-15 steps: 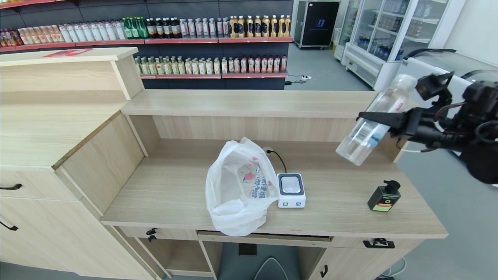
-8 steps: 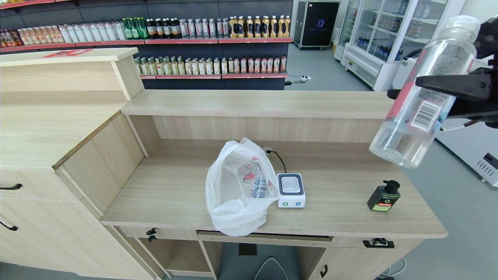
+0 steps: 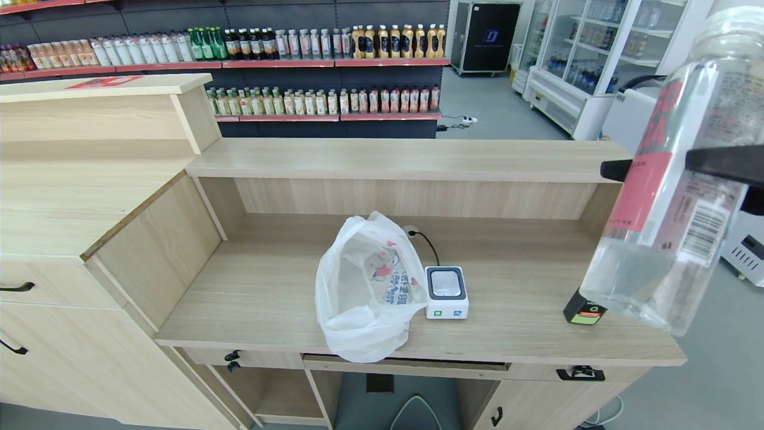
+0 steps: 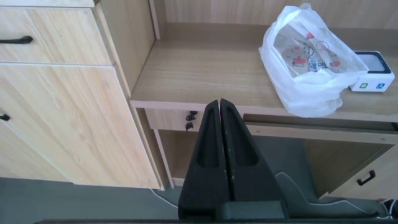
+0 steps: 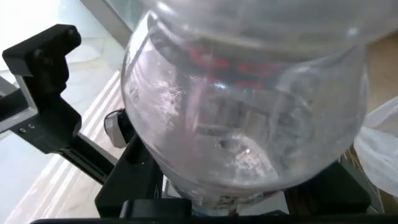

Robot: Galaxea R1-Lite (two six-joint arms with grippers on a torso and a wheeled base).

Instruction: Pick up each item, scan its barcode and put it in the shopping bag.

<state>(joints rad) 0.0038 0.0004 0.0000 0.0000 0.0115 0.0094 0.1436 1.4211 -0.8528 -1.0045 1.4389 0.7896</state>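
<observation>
Head view: right pincer point(image 3: 656, 170) is clamped across the middle of the clear water bottle point(image 3: 662, 263), which is held high and close to the camera, cap end up and slightly tilted. The barcode point(image 3: 704, 233) faces the camera rather than the scanner, so I'd call the scan not yet done. The scanner point(image 3: 446, 291) sits well below the pincer and off toward the robot's left. The shopping bag point(image 3: 367, 286) touches the scanner's far side from the pincer, with its mouth open; it looks empty, though I can't be sure through the plastic. A dark pump bottle point(image 3: 585, 312) stands on the counter point(image 3: 525, 334) just under the held bottle, half hidden, untouched. My estimate: first item lifted, nothing bagged, and scan, drop and the second item all left to do. The left pincer point(image 4: 219, 143) has its fingers pressed together and holds nothing; it hangs low in front of the counter edge, with the bag up ahead of it. Surface: light wood checkout desk with a raised ledge point(image 3: 406, 156) behind, and the scanner cable runs to the back wall. Room: drink shelves point(image 3: 322, 45) far behind the pincer, glass fridges point(image 3: 597, 36) closer on its side, grey floor.
</observation>
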